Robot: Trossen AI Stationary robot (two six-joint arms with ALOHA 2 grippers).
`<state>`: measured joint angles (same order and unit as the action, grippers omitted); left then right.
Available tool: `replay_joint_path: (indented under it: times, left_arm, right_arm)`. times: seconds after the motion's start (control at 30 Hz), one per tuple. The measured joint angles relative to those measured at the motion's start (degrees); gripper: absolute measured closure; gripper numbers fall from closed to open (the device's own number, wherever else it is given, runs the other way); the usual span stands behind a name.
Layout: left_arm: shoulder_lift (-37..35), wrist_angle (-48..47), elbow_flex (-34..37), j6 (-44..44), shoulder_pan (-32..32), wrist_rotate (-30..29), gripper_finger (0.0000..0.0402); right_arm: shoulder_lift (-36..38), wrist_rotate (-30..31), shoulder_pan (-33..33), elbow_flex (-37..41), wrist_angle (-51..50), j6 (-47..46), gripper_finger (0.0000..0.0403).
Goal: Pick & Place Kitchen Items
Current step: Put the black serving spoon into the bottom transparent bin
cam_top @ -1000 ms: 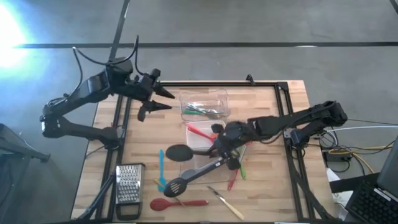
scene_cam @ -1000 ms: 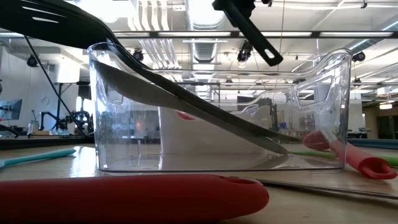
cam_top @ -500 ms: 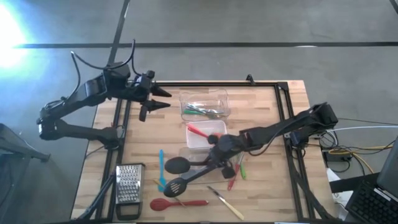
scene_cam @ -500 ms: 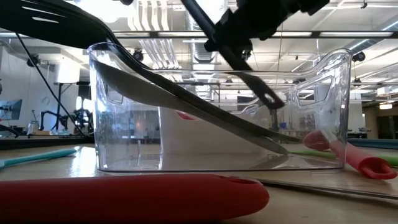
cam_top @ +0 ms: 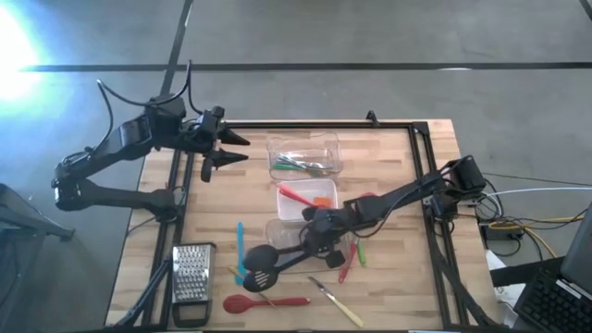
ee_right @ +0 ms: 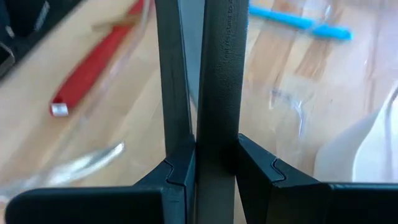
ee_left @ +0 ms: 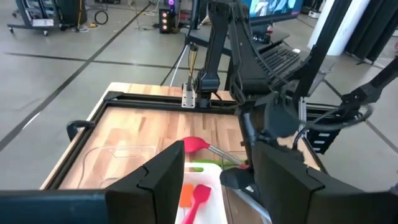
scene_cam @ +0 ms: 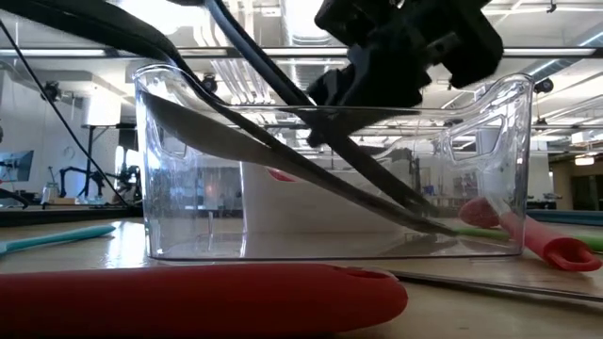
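I have the right gripper (cam_top: 319,225) clamped on the handle of a black ladle (cam_top: 262,257), over the clear tub (scene_cam: 330,169) near the table's (cam_top: 388,287) middle; its bowl lies beside the slotted spoon (cam_top: 262,277). My left gripper (cam_top: 227,148) waits with fingers apart, off the far left corner.

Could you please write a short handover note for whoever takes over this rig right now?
Right gripper: shut on a black ladle's handle, lowering it into the near clear tub.
Left gripper: open, empty, waiting above the table's far left edge.
Done: green tools in the far tub; red spatulas in the middle tub.
Left: red spoon, teal tool, wood-handled tool on the table.
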<state>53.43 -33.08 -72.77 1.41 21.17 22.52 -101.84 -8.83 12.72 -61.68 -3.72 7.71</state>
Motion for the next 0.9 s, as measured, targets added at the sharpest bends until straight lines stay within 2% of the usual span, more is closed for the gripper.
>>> replay_joint_path:
  times: [0.43, 0.9]
  left_arm:
    - [-0.48, 0.02, 0.00, -0.19, 0.00, 0.02, 0.0209]
    - [-0.52, 0.09, 0.00, -1.47, 0.00, 0.01, 0.0209]
  right_arm:
    - [-0.07, -0.12, -0.01, 0.07, -6.74, 2.94, 0.0331]
    - [-0.66, -0.60, 0.01, 0.07, -6.65, 3.00, 0.0331]
